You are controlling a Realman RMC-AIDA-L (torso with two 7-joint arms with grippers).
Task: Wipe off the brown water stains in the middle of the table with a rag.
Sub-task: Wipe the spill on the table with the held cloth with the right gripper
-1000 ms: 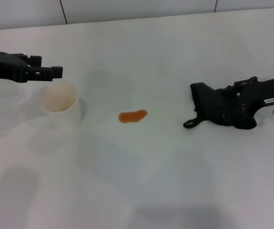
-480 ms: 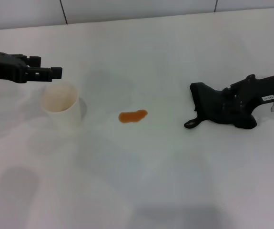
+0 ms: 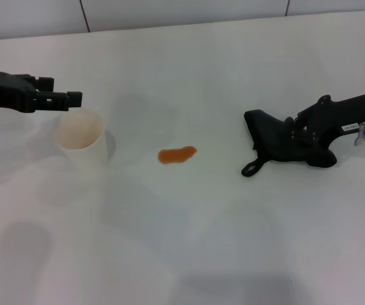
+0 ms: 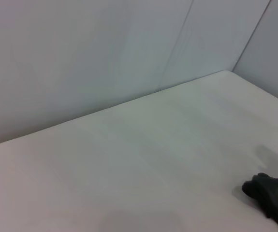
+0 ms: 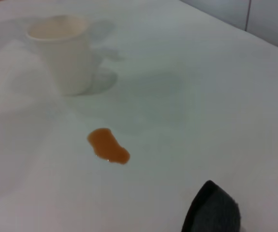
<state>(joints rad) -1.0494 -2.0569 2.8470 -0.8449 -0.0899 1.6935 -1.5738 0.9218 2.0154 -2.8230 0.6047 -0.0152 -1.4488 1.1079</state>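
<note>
Black and soft, the rag (image 3: 284, 147) lies bunched at the right of the head view on the white bench (image 3: 188, 241), its small loop tag poking toward the lower left. The right gripper (image 3: 303, 135) reaches in from the right edge and sits on the cloth's right part; black on black, I cannot tell how far its fingers are spread or whether they have the cloth pinched. The stain (image 3: 177, 154), a small orange-brown bean, sits at mid-frame, well apart from the rag to its right. Further left stands a white cup (image 3: 80, 136), with the left gripper (image 3: 74, 97) hanging just above its rim at the left edge; its fingers are wide open and hold nothing. In the left wrist view the bench runs to a grey wall, and only a dark lump of rag shows at the lower right corner. In the right wrist view the stain lies left of centre, the cup at upper left, a rag corner at the bottom edge. The cloth should be light, limp and easily crushed; a grip on the thick middle of the bunch would likely keep it from trailing.
</note>
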